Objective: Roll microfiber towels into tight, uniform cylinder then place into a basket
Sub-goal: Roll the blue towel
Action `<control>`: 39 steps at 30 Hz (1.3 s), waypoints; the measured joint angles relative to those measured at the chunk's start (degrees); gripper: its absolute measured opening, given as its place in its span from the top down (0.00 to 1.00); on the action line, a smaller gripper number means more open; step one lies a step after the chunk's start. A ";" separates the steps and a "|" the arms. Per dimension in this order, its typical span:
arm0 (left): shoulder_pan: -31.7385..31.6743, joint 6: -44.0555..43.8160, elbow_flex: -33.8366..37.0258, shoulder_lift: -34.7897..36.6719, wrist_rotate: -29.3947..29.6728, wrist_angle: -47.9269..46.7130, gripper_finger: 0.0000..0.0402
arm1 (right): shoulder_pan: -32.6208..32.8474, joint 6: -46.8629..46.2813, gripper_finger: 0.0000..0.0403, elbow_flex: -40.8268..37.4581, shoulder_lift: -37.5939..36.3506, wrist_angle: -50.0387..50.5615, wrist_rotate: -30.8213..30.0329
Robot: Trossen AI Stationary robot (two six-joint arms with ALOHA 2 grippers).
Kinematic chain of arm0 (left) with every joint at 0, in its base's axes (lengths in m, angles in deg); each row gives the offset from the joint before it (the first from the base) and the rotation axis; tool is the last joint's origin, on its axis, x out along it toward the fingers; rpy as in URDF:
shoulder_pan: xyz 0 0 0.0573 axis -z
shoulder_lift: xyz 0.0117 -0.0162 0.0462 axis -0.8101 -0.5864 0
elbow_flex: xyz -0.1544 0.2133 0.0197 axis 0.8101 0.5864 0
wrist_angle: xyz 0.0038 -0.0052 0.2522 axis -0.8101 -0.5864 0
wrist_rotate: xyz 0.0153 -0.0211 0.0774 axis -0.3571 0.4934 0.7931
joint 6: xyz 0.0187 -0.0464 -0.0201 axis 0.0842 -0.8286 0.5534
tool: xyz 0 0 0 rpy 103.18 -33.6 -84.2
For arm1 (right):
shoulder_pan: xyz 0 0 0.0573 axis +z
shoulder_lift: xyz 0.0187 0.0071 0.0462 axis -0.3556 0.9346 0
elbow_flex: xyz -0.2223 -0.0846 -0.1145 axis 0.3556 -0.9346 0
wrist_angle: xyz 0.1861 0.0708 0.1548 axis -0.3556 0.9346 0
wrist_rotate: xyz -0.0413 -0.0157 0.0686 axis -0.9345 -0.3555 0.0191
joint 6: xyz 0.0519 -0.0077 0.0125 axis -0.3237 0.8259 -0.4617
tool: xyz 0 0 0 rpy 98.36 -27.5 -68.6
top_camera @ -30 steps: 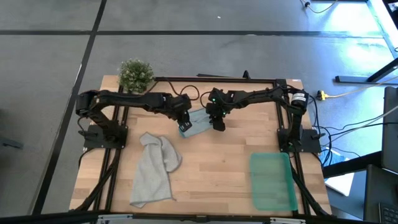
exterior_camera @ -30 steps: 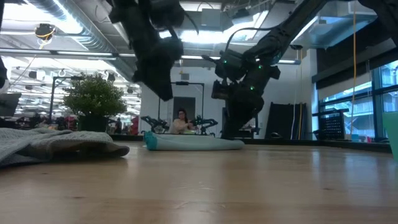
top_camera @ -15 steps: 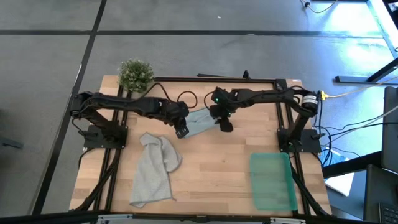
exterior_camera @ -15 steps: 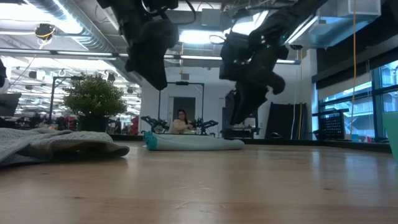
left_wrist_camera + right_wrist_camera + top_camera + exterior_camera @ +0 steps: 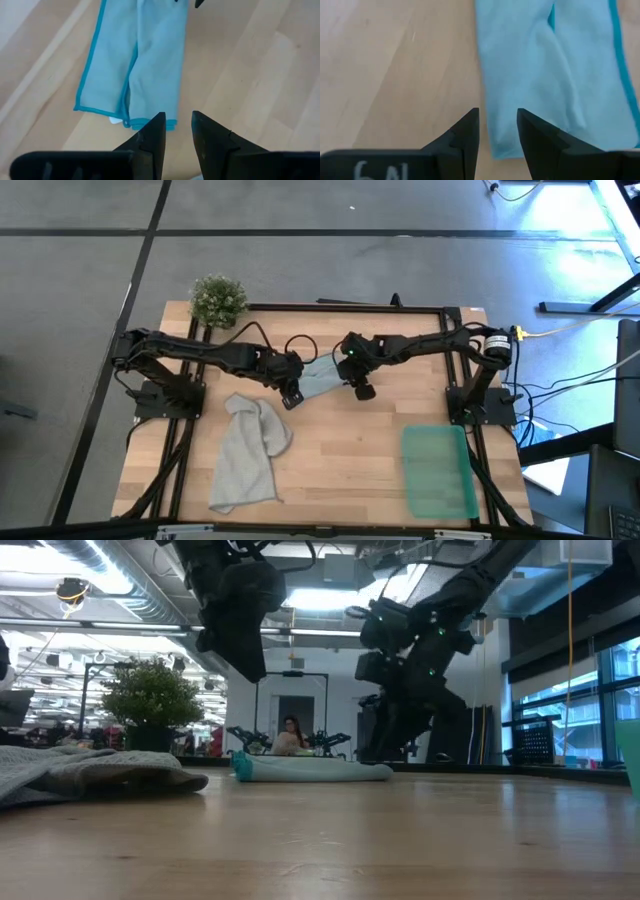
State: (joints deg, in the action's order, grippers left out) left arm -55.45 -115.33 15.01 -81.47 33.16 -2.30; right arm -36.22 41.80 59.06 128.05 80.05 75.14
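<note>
Since a second earlier both arms had drawn back a little toward the near edge of the blue towel, the left claw sliding off its left end and the right claw off its right.

From above, the blue towel (image 5: 318,377) lay folded into a strip at the far middle of the bench (image 5: 350,450), its long axis running left to right with a slight tilt. The left claw (image 5: 290,395) sat at its left end, the right claw (image 5: 363,389) at its right. The grey towel (image 5: 248,452) lay crumpled near the left front, untouched, and the basket (image 5: 438,471) stood at the right front with nothing in it. So I judged the work early: one towel folded but not rolled, none placed.

From bench height, the blue towel (image 5: 312,769) read as a low flat band, not a cylinder.

The left wrist view showed that claw (image 5: 174,131) slightly parted, holding nothing, above the towel's hemmed short edge.

The right wrist view showed that claw (image 5: 498,130) likewise narrowly spread and empty beside the towel's edge.
</note>
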 joint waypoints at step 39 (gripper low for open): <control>-0.02 -1.46 0.02 0.00 0.00 0.13 0.78 | -0.68 -18.41 0.99 1.96 0.32 10.64 18.11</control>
State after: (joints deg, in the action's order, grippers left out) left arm -55.47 -116.79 15.03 -81.47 33.16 -2.16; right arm -36.90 23.39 61.02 128.38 90.70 93.25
